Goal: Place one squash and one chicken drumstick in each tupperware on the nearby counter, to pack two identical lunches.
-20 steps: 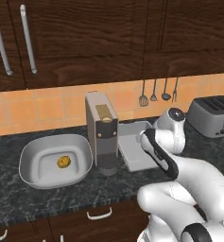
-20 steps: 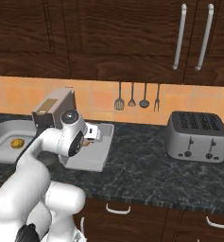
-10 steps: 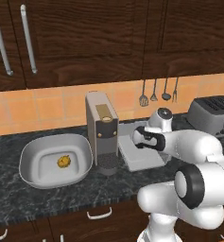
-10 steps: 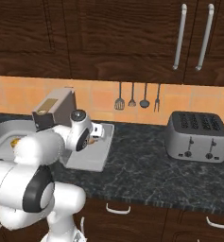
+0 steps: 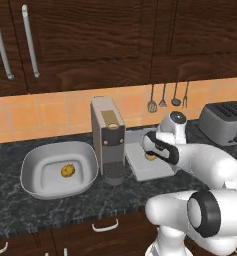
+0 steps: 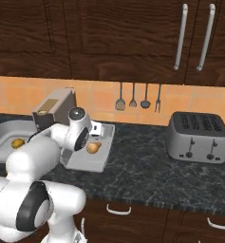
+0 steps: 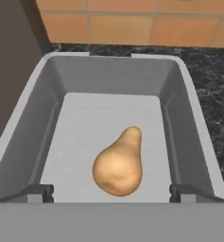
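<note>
Tan pear-shaped squash lies alone on the floor of the grey rectangular tupperware, right of the coffee machine. We see our gripper hanging over it, fingers spread wide, empty

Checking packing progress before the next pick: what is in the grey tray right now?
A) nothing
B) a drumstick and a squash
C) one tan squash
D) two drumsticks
C: the hand view shows a single tan pear-shaped squash lying on the grey tray's floor, nothing else in it.
</note>
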